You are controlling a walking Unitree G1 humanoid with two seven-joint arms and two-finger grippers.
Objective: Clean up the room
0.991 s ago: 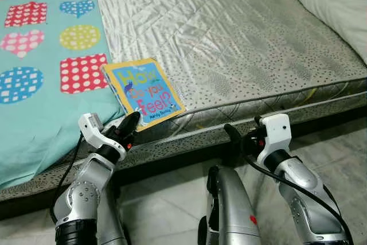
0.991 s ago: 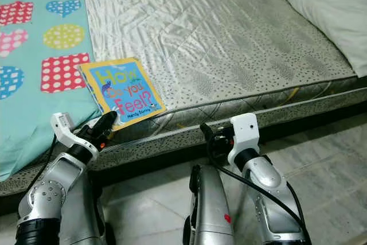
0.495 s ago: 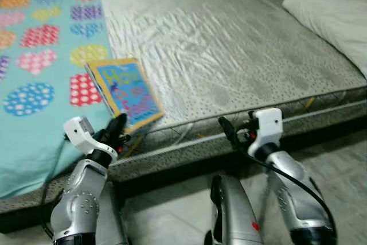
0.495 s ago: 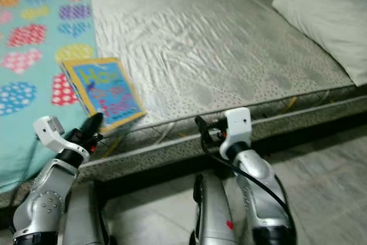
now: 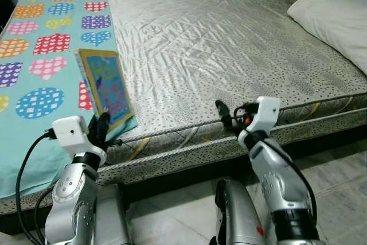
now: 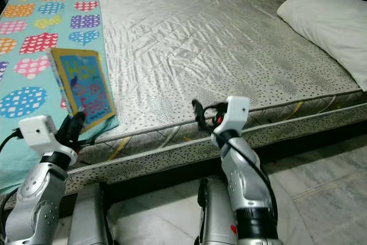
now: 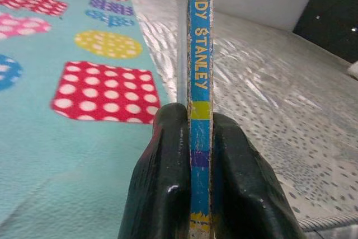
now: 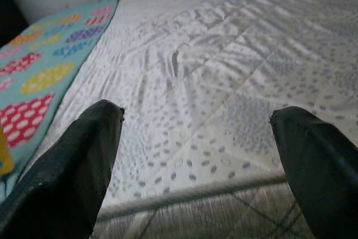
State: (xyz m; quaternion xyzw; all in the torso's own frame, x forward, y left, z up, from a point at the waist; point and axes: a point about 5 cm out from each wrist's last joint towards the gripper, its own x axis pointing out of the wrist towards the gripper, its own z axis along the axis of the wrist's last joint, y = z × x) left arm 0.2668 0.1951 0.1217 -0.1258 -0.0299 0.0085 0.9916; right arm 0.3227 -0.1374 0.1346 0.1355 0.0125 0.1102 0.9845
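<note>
A thin children's book [image 5: 106, 87] with a blue and yellow cover stands tilted up on its edge near the bed's front edge, over the teal blanket [image 5: 40, 55]. My left gripper [image 5: 98, 132] is shut on the book's lower end; in the left wrist view its spine [image 7: 199, 82] sits squeezed between the two black fingers [image 7: 165, 194]. My right gripper [image 5: 225, 116] hovers at the mattress's front edge, open, with nothing between its fingers [image 8: 72, 172].
The silver quilted mattress [image 5: 218, 44] spreads ahead, with a white pillow [image 5: 335, 18] at the far right. The teal blanket with coloured hearts and dots covers the left side. A dark bed frame [image 5: 321, 136] and tiled floor [image 5: 338, 176] lie below.
The camera has tilted up, showing more of the bed. My left gripper has lifted the book from lying flat to standing on edge. The right gripper has risen toward the mattress edge.
</note>
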